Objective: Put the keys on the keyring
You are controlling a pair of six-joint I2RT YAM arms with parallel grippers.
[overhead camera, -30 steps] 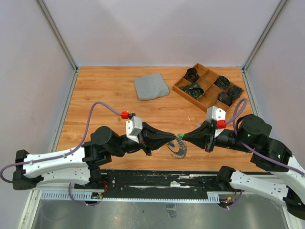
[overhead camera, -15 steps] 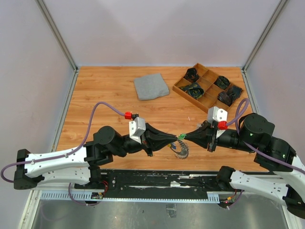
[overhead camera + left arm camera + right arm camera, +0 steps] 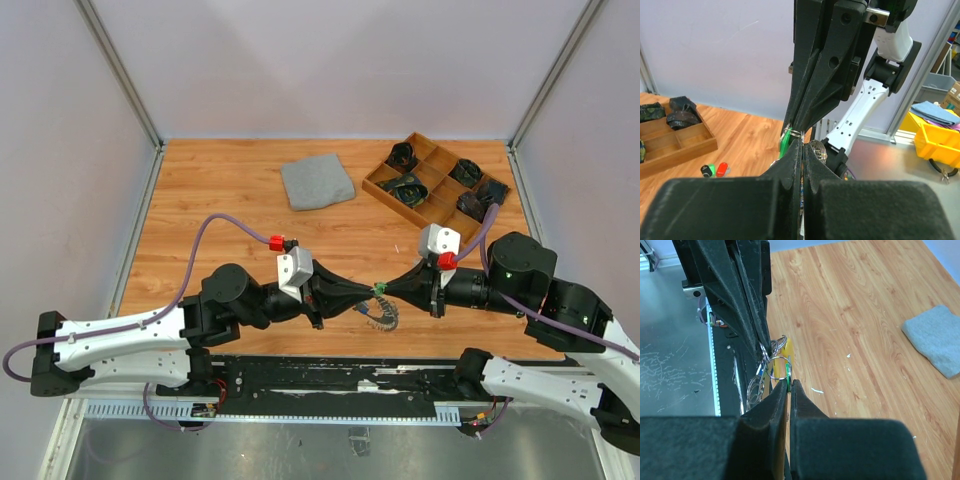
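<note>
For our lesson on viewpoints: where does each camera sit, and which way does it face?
Top external: above and behind, looking down on the table; left arm and right arm show, left gripper and right gripper tip to tip.
Left wrist: on the left arm, facing the right gripper; own fingers below.
Right wrist: on the right arm, facing the left gripper; own fingers below.
Shared: all three show the green key and keyring.

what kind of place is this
Probably a robotics lab test cell: a wooden tabletop boxed in by plain walls on aluminium posts, a left arm and right arm bolted at its near edge, and a yellow bin beyond.
</note>
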